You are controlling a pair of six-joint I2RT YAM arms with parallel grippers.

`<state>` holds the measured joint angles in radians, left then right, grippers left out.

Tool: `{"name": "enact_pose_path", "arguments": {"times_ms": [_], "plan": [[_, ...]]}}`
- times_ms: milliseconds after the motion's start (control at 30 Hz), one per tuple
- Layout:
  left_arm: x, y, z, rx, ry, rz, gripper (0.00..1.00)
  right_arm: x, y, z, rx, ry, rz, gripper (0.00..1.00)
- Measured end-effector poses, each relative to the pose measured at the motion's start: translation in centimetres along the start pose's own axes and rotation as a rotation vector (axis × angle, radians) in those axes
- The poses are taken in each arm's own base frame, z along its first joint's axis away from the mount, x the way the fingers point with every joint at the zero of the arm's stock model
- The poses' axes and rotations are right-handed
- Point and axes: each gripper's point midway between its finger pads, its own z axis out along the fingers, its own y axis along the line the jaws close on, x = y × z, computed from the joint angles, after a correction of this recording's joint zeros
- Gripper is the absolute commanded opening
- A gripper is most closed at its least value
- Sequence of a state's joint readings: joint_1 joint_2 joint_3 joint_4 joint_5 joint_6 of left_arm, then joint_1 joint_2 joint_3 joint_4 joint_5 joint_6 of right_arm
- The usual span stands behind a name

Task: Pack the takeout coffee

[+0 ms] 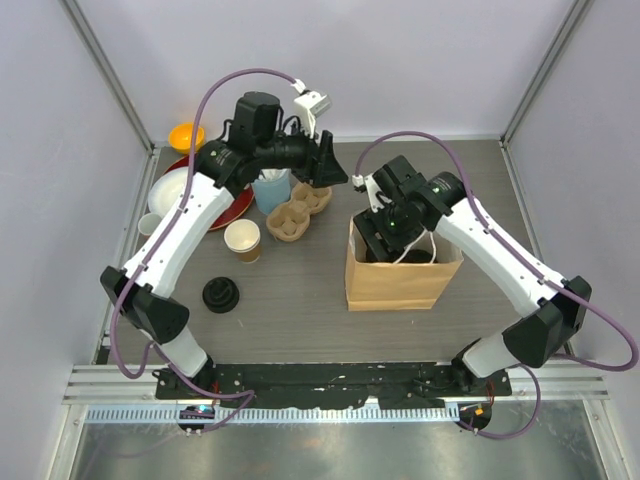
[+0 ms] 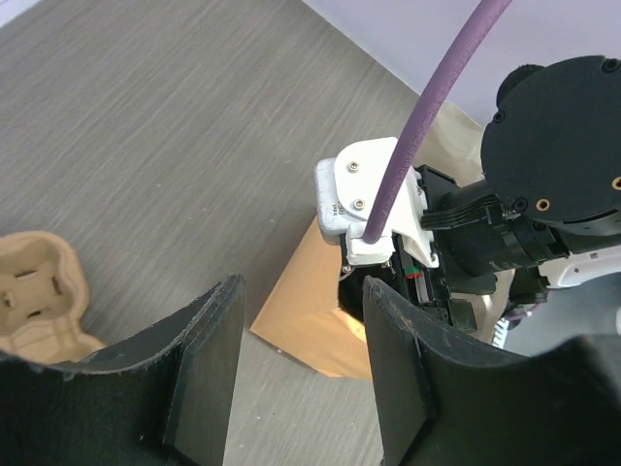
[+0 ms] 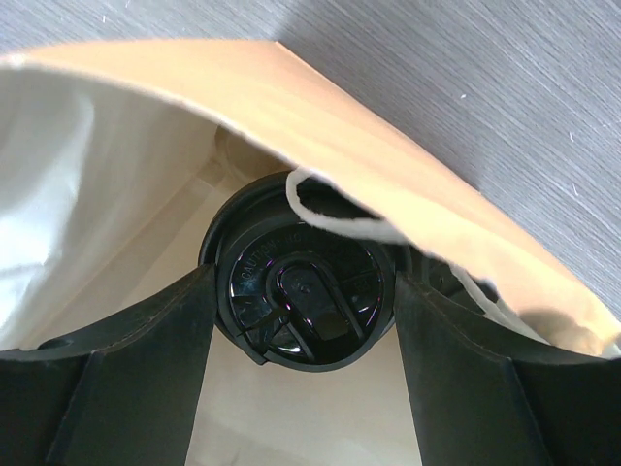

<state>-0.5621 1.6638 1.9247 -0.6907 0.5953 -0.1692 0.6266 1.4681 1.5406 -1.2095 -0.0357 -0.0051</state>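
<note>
A takeout coffee cup (image 3: 301, 296) with a black sip lid sits low inside the brown paper bag (image 1: 398, 280). My right gripper (image 3: 303, 320) reaches down into the bag (image 3: 408, 184), and its two fingers press the lid's rim from both sides. From above, the right gripper (image 1: 392, 240) is sunk in the bag's mouth. A second kraft cup (image 1: 243, 240) stands open, without a lid, left of centre. My left gripper (image 1: 328, 165) hovers open at the back, beside the bag, with nothing between its fingers (image 2: 204, 369).
A pulp cup carrier (image 1: 297, 211) and a light blue cup (image 1: 270, 190) stand below the left wrist. A stack of black lids (image 1: 221, 295) lies front left. A red plate (image 1: 232, 208), white bowl (image 1: 168, 190) and orange bowl (image 1: 186, 135) fill the back left corner.
</note>
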Motion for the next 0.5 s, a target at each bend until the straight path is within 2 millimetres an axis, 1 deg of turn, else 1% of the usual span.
{"name": "enact_pose_path", "arguments": {"times_ms": [100,200,233,333,433,500], "plan": [[0.0,0.8,-0.2,-0.024,-0.002,0.005,0.54,-0.7,0.0,0.9,0.007,-0.004,0.008,0.39],[0.7,1.5,-0.1,-0.039,0.011,-0.002,0.50,-1.3,-0.1,1.5,0.029,-0.021,0.026,0.39],[1.3,1.6,0.0,-0.040,0.023,-0.011,0.49,-1.5,-0.1,1.6,0.032,-0.027,0.032,0.39],[4.0,2.1,0.5,-0.038,0.084,-0.061,0.48,-1.6,-0.1,2.2,0.040,-0.042,0.055,0.39],[6.9,2.6,1.2,-0.037,0.148,-0.120,0.48,-0.9,-0.1,3.3,0.044,-0.023,0.075,0.39],[8.2,2.7,1.4,-0.038,0.178,-0.141,0.48,-0.4,0.0,4.0,0.046,-0.010,0.089,0.39]]}}
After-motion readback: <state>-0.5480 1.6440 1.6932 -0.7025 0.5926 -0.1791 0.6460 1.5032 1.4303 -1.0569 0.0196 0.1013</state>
